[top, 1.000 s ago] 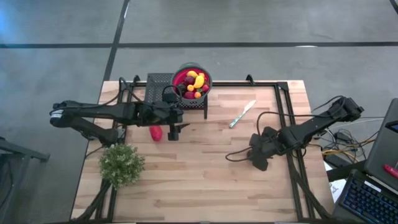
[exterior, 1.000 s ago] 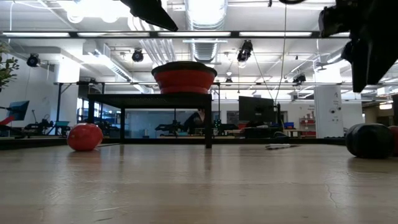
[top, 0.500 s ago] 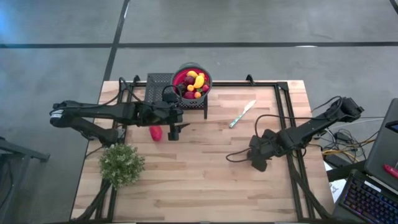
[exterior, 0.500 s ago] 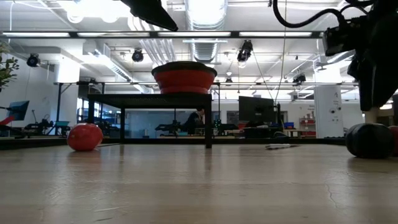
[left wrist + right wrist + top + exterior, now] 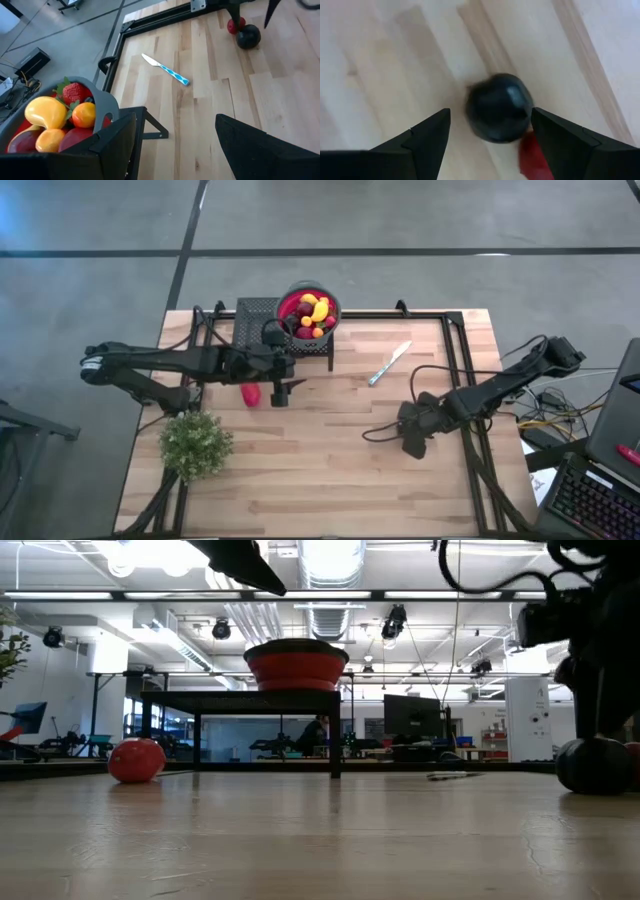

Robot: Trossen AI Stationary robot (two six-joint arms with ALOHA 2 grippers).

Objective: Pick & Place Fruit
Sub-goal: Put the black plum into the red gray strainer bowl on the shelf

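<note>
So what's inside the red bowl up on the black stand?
The red bowl holds toy fruit: a strawberry, yellow pieces, orange ones and dark red ones. Whatever lies under that heap is covered, so I can't tell what's at the bottom.

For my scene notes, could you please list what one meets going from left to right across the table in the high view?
Green plant → red fruit → left gripper → bowl of fruit → knife → right gripper.
</note>
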